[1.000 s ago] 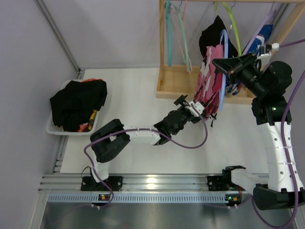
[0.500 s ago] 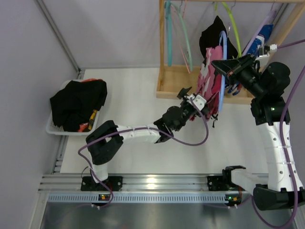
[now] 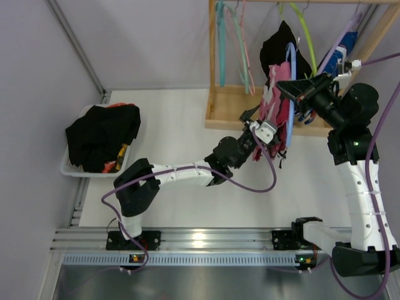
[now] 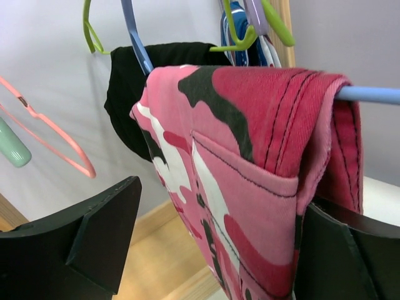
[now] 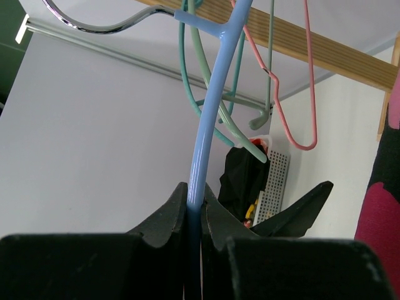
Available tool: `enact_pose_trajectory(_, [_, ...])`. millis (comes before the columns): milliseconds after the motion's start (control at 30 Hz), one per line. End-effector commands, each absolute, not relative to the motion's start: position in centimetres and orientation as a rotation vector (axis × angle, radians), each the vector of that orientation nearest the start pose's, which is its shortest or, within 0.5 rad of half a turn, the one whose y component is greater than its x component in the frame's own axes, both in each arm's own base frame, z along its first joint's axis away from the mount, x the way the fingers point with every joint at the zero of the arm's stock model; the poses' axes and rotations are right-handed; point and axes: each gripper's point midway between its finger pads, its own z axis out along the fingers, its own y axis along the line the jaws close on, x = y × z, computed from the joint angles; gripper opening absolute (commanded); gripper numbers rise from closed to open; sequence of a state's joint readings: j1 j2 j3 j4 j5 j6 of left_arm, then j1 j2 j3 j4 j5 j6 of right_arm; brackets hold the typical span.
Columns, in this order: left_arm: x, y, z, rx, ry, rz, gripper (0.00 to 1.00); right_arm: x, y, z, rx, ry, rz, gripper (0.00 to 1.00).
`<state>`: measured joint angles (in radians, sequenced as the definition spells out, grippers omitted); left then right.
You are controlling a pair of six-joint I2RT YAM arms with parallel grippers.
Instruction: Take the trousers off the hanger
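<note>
Location: the camouflage trousers (image 4: 250,162) hang folded over the horizontal bar of the blue hanger (image 4: 369,94), at the wooden rack (image 3: 212,62) in the upper right of the overhead view.
Handling: judged light, soft and limp. The cloth offers no stiff edge, folds under any pinch, and should slide along the smooth bar with little drag. It is not fragile.
Hold point: judged best on the doubled layers just below the bar, near the stitched pocket, so that 2 thicknesses sit in 1 pinch.
Appearance: pink-red ground with black and white patches. Dark topstitching runs along the seams and the pocket edge, and the fabric shows a fine woven texture.
Left arm: the left gripper (image 4: 219,234) has its jaws wide apart with the hanging cloth between them. The finger at the lower left of the wrist frame is clear of the cloth. The finger at the lower right sits at the cloth's edge, but contact cannot be confirmed.
Right arm: the right gripper (image 5: 195,209) is clamped on the sloping arm of the blue hanger, below its chrome hook.
Neighbours: the black trousers (image 4: 125,87) hang just behind the camouflage pair. The blue-and-white trousers (image 4: 236,25) hang further back, at the upper middle of the left wrist frame.
Step in hand: judged as closing on the cloth before a pull off the bar.
Risk: a pull may swing the hanger; the clamp on it counters this.
Drop point: the basket (image 3: 69,167) at the middle left of the overhead view holds dark garments.
</note>
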<state>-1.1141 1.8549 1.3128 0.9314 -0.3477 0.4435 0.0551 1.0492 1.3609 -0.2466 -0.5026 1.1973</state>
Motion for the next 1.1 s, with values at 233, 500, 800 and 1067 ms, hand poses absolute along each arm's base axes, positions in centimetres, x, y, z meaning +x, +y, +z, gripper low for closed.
enact_pose_trajectory(233, [31.2,-45.5,40.3,0.492,0.914,-0.383,0.36,27.7,13.2,52.0,0.337,1.414,1.350,0.00])
enact_pose_trajectory(500, [28.1,-43.3,42.7,0.496,0.876,-0.459,0.00,28.0,12.9,47.5,0.385,1.483,1.297,0.00])
enact_pose_trajectory(800, [25.7,-39.9,48.3,0.435,0.886,-0.549,0.00,27.4,12.6,43.4,0.311,1.537,1.207,0.00])
enact_pose_trajectory(1067, [24.2,-35.7,54.3,0.363,0.864,-0.570,0.00,27.9,11.9,38.9,0.373,1.618,1.163,0.00])
